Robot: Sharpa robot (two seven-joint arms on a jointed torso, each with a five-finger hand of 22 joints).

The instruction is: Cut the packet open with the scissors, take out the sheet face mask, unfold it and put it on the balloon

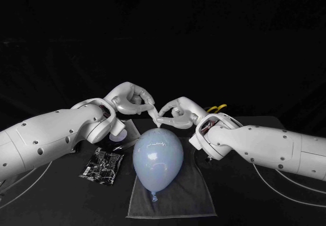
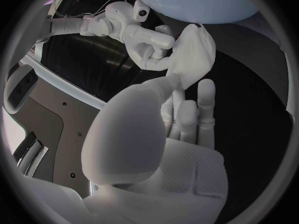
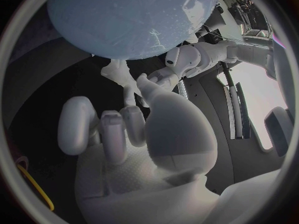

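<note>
A pale blue balloon (image 1: pixel 158 159) lies on a grey towel (image 1: pixel 178 203) at the table's middle, knot towards me. Just beyond its far end my left hand (image 1: pixel 130 100) and right hand (image 1: pixel 178 112) meet, and the left pinches the folded white sheet mask (image 1: pixel 156 117), with the right hand's fingers at it but not yet closed on it. In the left wrist view the mask (image 2: pixel 194 52) hangs as a white folded flap between my left hand's fingertips (image 2: pixel 179 87) and the right hand (image 2: pixel 140 35), below the balloon (image 2: pixel 206 2). The black packet (image 1: pixel 101 165) lies left of the balloon. The yellow-handled scissors (image 1: pixel 216 108) lie behind my right wrist.
A pale round object (image 1: pixel 117 136) sits partly hidden under my left forearm, near the packet. The towel reaches close to the table's front edge. Cables trail beneath both arms. In the right wrist view a yellow scissor handle (image 3: pixel 31 184) lies beside my hand.
</note>
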